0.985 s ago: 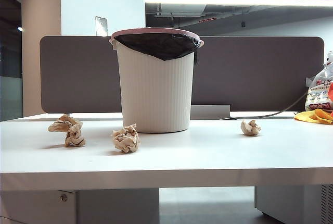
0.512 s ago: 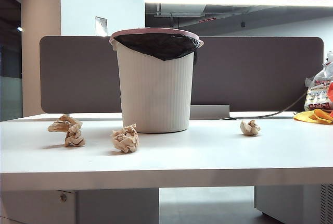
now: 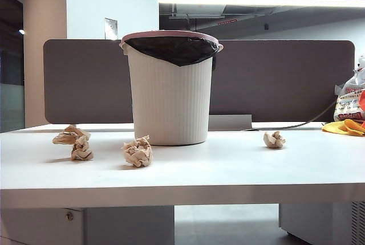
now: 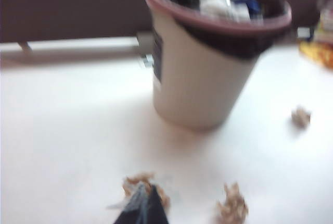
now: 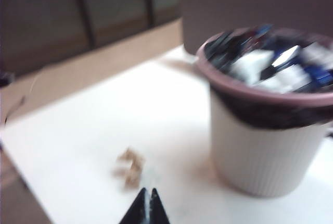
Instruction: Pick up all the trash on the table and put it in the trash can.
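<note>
Both claws are closed and empty: left claw (image 4: 143, 203) above the desk (image 3: 228, 168), right claw (image 5: 145, 208) too. Four paper balls (image 3: 137, 151) lie beside the trash can (image 3: 171, 94); none collected yet.

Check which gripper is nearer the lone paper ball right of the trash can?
Right. Right gripper, shut, hovers high up, well away from that ball; left gripper, shut, sits across the table from it.

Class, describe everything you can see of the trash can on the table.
The trash can is a tall white ribbed plastic bucket, tapering downward, with a pinkish rim and a black liner folded over its edge. It stands upright mid-table, before the grey partition. Wrist views show blurred white and blue items inside. Nothing touches its outside.
</note>
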